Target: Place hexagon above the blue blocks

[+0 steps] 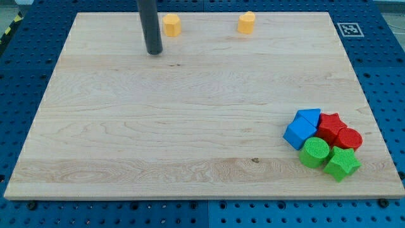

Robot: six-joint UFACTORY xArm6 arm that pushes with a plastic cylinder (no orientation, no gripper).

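Observation:
My tip (pixel 154 52) rests on the wooden board (pixel 190 126) near the view's top left. A yellow block that looks like the hexagon (pixel 171 25) sits just right of and above the tip, a small gap apart. A second yellow block (pixel 246 22) sits further right along the top edge; its shape is hard to make out. Two blue blocks lie at the lower right, far from the tip: a blue triangle-like block (pixel 309 116) and a blue cube (pixel 299 133), touching each other.
Packed against the blue blocks are a red star-like block (pixel 330 125), a red cylinder (pixel 348 139), a green cylinder (pixel 314 152) and a green star-like block (pixel 342 164). A tag marker (pixel 348 29) lies off the board's top right corner.

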